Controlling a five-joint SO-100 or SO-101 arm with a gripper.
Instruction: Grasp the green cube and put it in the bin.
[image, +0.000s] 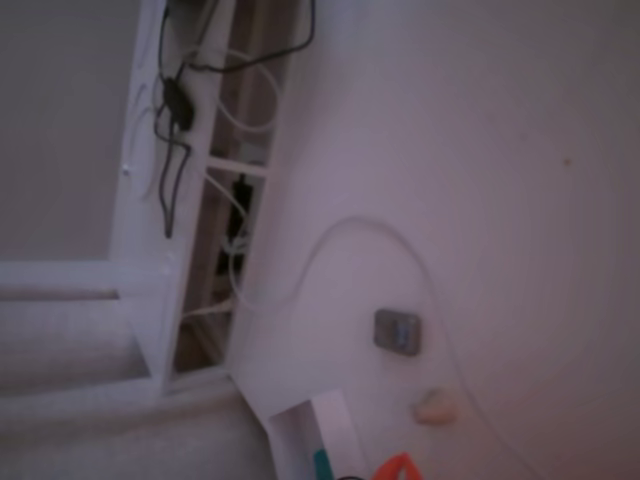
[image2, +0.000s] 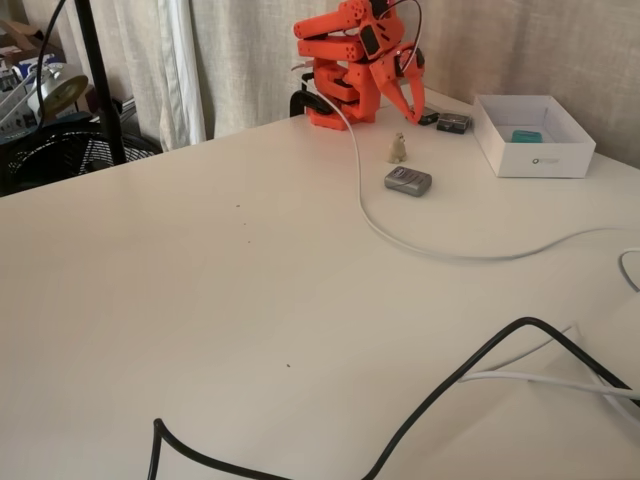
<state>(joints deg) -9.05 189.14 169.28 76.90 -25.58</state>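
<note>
The green cube (image2: 527, 136) lay inside the bin (image2: 533, 160), toward its far wall, at about two o'clock on the white surface (image2: 250, 290). The orange arm sat folded at twelve o'clock, its pincer (image2: 405, 98) pointing down, spread and empty, apart from the bin. A grey square piece (image2: 408, 181) and a beige lump (image2: 398, 149) rested beside a white cable (image2: 400, 235).

A: Where did the cube (image2: 526, 136) lie?
B: Inside the bin (image2: 534, 158), at the table's (image2: 250, 300) far right.
A: And the arm (image2: 345, 70)?
B: Folded; its gripper (image2: 409, 100) hung near a beige lump (image2: 398, 149).
</note>
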